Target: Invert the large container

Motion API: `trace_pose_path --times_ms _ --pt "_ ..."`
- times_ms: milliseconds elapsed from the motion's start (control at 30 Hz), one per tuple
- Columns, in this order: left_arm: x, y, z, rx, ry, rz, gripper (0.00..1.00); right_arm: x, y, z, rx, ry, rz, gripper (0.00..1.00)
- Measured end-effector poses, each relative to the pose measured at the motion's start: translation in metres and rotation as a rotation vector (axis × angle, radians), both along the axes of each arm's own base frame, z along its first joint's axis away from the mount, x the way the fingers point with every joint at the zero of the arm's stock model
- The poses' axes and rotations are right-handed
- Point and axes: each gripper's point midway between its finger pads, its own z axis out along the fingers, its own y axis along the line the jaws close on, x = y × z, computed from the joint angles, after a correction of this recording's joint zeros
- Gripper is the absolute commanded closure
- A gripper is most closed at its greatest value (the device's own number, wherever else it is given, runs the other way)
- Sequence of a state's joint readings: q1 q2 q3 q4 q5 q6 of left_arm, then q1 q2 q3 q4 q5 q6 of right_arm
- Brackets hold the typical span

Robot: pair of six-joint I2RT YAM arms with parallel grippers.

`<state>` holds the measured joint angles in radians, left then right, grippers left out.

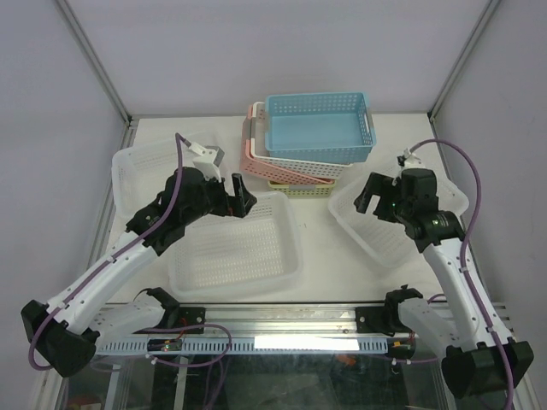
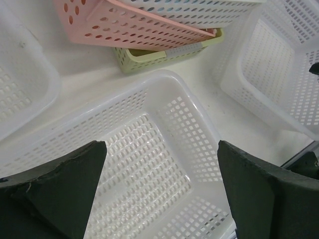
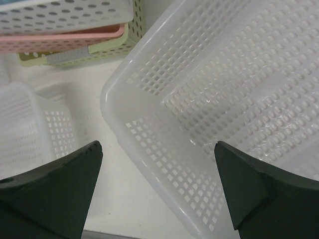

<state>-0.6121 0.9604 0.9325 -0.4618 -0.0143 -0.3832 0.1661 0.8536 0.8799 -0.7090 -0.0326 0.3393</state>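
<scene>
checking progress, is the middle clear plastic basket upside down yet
No, the middle clear perforated plastic basket sits open side up, floor visible.

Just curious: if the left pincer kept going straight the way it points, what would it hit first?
The left pincer would probably meet the inside of the middle white basket first; its perforated floor fills the gap between the open fingers, though depth is unclear.

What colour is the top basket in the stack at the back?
The top basket is light blue, clearest from overhead.
</scene>
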Motion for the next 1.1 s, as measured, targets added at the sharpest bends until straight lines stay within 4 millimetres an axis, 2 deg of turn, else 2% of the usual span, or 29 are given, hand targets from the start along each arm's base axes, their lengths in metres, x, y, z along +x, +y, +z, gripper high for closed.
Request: trace_pose_path --times_ms 100,167,300,367,467,633,700,867,933,1067,1100 --pt "0.003 -0.003 -0.009 0.02 0.023 0.005 0.01 -0.003 0.015 -0.015 0.014 0.063 0.055 0.01" --pt "0.004 -0.004 -0.012 0.023 0.033 0.008 0.01 -0.009 0.025 -0.032 0.026 0.124 0.091 0.0" --pt "0.005 -0.005 -0.012 0.012 0.039 0.014 0.01 -0.028 0.039 -0.063 0.034 0.247 0.143 0.02" --pt "0.006 -0.006 -0.011 0.006 0.036 0.015 0.01 -0.034 0.046 -0.072 0.029 0.292 0.166 0.05" --pt "0.007 -0.006 -0.009 -0.001 0.03 0.016 0.01 -0.04 0.057 -0.079 0.019 0.325 0.205 0.14" --pt "0.007 -0.007 -0.009 -0.005 0.028 0.017 0.01 -0.046 0.066 -0.089 -0.039 0.356 0.235 0.41" --pt "0.007 -0.007 -0.008 -0.009 0.028 0.018 0.01 -0.049 0.068 -0.093 -0.067 0.365 0.244 0.47" --pt "0.008 -0.01 -0.008 -0.029 0.033 0.023 0.01 -0.053 0.074 -0.096 -0.101 0.367 0.271 0.51" --pt "0.007 -0.009 -0.012 -0.028 0.043 0.025 0.01 -0.054 0.076 -0.096 -0.118 0.369 0.279 0.58" --pt "0.006 -0.009 -0.018 -0.029 0.06 0.031 0.01 -0.053 0.082 -0.091 -0.132 0.362 0.304 0.81" --pt "0.006 -0.009 -0.018 -0.03 0.061 0.031 0.01 -0.051 0.084 -0.086 -0.135 0.351 0.308 0.82"
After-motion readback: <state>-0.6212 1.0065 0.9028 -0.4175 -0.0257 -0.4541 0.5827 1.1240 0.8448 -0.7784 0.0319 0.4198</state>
